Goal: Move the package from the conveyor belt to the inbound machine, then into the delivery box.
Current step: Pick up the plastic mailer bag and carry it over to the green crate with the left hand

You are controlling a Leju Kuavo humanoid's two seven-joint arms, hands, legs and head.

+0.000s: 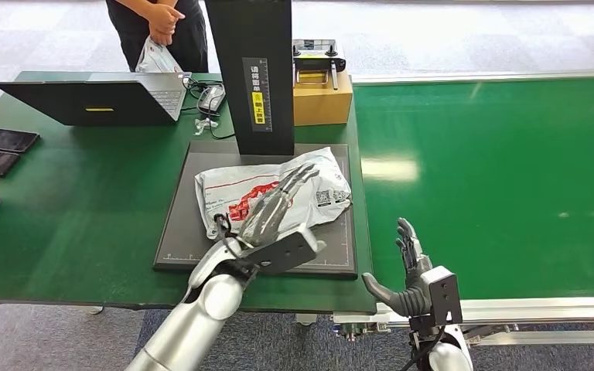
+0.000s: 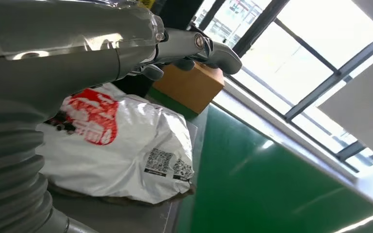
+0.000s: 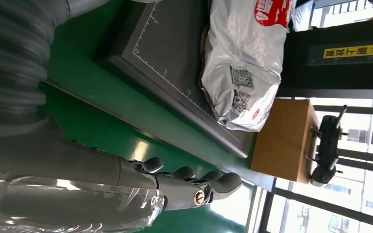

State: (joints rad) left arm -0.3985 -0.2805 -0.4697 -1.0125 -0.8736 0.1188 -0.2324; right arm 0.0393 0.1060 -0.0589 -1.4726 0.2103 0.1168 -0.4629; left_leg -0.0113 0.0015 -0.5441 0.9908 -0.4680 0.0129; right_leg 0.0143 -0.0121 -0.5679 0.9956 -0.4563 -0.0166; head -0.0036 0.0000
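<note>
The package [image 1: 274,189] lies on the inbound machine's platform [image 1: 178,232], long axis running 8 to 2 o'clock, right under the open left hand [image 1: 274,212], while the empty, spread right hand [image 1: 406,270] idles off at 4 o'clock.

package [image 1: 278,193] on scale plate [image 1: 178,232], belt [image 1: 495,185] right

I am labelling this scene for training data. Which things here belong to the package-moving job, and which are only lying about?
Job things:
- package
- inbound machine
- conveyor belt
- left hand over the package
- right hand, open

Lying about:
- laptop
- cardboard box
- controller
- two dark devices
</note>
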